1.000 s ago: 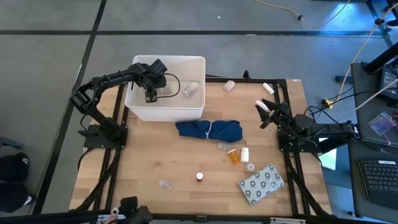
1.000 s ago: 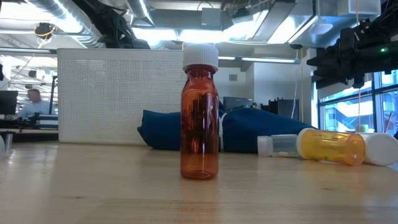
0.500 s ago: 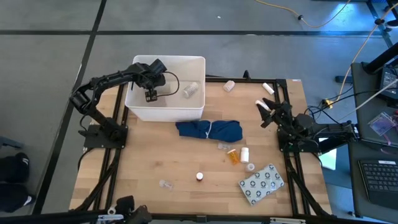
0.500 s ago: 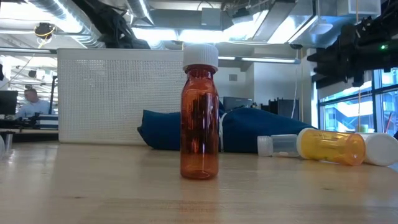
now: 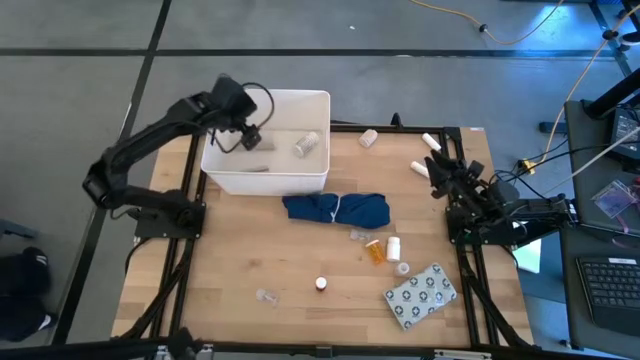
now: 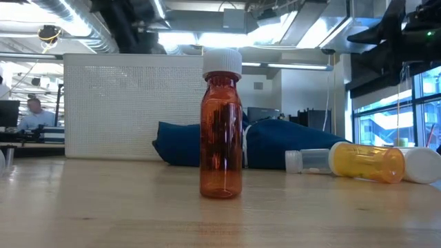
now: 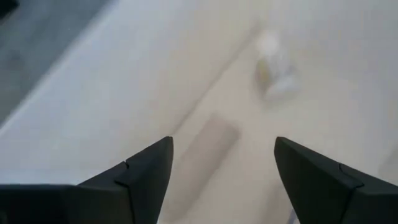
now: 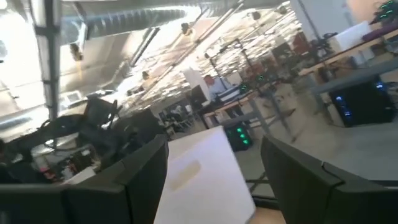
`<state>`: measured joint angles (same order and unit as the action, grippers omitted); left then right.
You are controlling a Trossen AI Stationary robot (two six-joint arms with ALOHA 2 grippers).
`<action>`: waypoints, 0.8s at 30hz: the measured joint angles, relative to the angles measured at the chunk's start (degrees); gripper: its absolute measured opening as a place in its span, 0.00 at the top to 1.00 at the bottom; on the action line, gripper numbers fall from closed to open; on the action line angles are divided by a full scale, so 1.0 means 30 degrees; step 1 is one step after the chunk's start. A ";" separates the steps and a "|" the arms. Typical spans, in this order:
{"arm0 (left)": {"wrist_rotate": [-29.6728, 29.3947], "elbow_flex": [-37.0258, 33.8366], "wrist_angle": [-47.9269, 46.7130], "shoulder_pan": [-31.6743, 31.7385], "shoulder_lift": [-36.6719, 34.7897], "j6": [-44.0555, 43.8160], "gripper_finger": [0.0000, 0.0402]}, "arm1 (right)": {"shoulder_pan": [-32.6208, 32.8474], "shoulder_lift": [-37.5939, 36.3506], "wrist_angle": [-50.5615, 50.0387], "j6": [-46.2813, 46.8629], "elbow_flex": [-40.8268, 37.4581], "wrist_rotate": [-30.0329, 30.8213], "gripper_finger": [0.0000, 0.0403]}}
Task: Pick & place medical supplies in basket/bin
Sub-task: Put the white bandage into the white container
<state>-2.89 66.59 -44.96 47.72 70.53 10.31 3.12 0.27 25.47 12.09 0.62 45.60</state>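
On your wooden surface (image 5: 240,250), the white bin (image 5: 318,178) sits far left, holding a gauze roll (image 5: 307,145) and a flat pack (image 5: 256,168). Your left tool (image 5: 249,136) hangs open and empty over it; your right tool (image 5: 443,176) waits raised at the far right, fingers apart. A blue cloth (image 5: 336,210) lies just near of the bin, between it and the orange pill bottle (image 5: 372,250), blister pack (image 5: 420,295) and upright amber vial (image 6: 221,134).
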 joint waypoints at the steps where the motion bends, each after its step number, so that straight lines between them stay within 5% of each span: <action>1: 0.0029 0.0000 0.0221 0.0000 -0.0357 -0.0316 0.32 | 0.0006 0.0000 -0.0079 0.0053 0.0161 -0.0231 0.36; 6: 0.0371 0.0000 0.0375 0.0000 -0.2057 -0.2758 0.32 | -0.0001 0.0501 -0.1071 -0.0536 0.2449 -0.1234 0.36; 11: 0.1411 0.0000 0.1169 0.0000 -0.3562 -0.3910 0.32 | -0.0001 0.3001 -0.5456 -0.0689 0.6205 -0.1610 0.36; 20: 0.1869 0.0000 0.2239 -0.0015 -0.4235 -0.4238 0.32 | -0.1320 1.2355 -1.3960 -0.2257 1.4169 -0.1842 0.36; 24: 0.1862 0.0000 0.2232 -0.0015 -0.4166 -0.4230 0.32 | -0.3893 1.6318 -1.9049 -0.2445 1.8200 -0.5007 0.36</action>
<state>2.70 66.59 -38.26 47.68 58.03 -2.38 -8.56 49.23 -31.68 4.76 55.22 30.58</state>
